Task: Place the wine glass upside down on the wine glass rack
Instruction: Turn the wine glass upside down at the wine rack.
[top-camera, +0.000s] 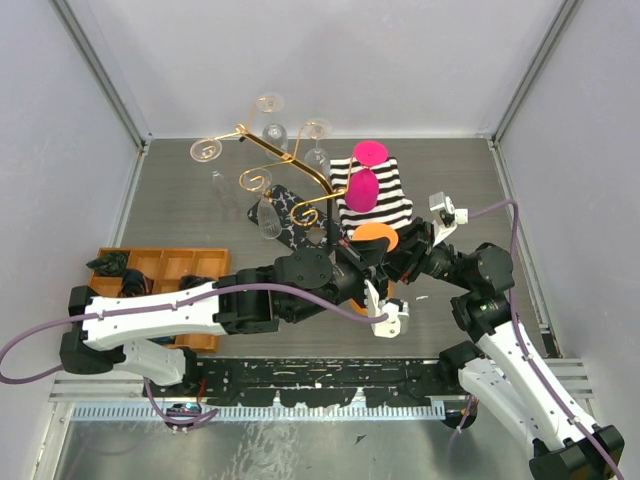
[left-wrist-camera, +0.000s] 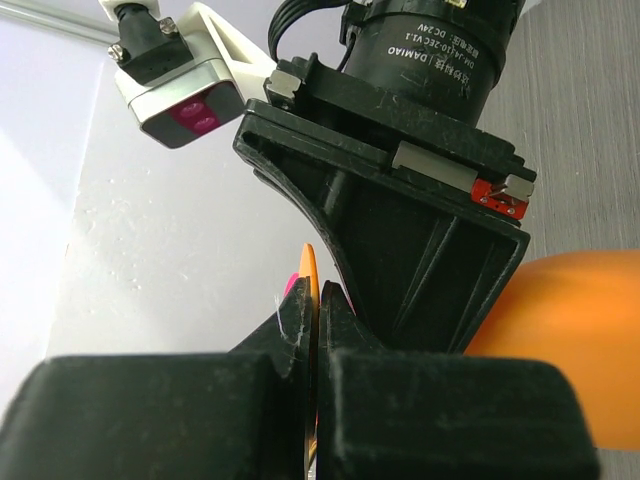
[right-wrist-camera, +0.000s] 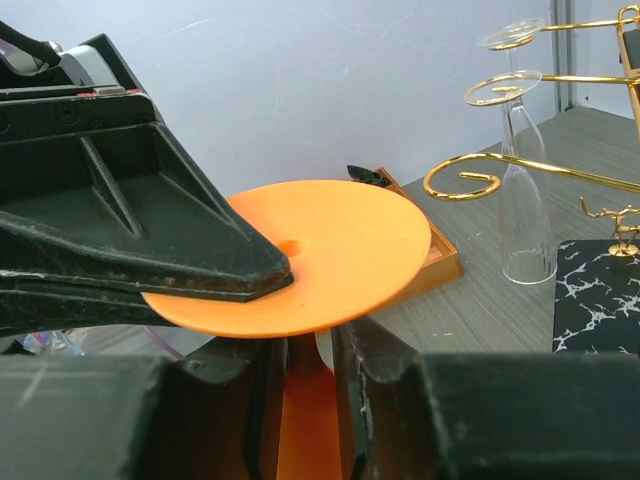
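An orange wine glass is held in the air between both grippers; its round foot faces up. My left gripper is shut on the thin edge of that foot, and the orange bowl shows behind it. My right gripper is shut around the orange stem just under the foot; the left fingers clamp the foot from the left. The gold wire rack on its black marbled base stands behind the grippers, with clear glasses hanging on it.
A black-and-white striped cloth right of the rack lies below one pink glass hanging foot up on the rack. A wooden compartment tray lies at the left. In the right wrist view, a hanging clear glass and the rack's scroll hooks are close on the right.
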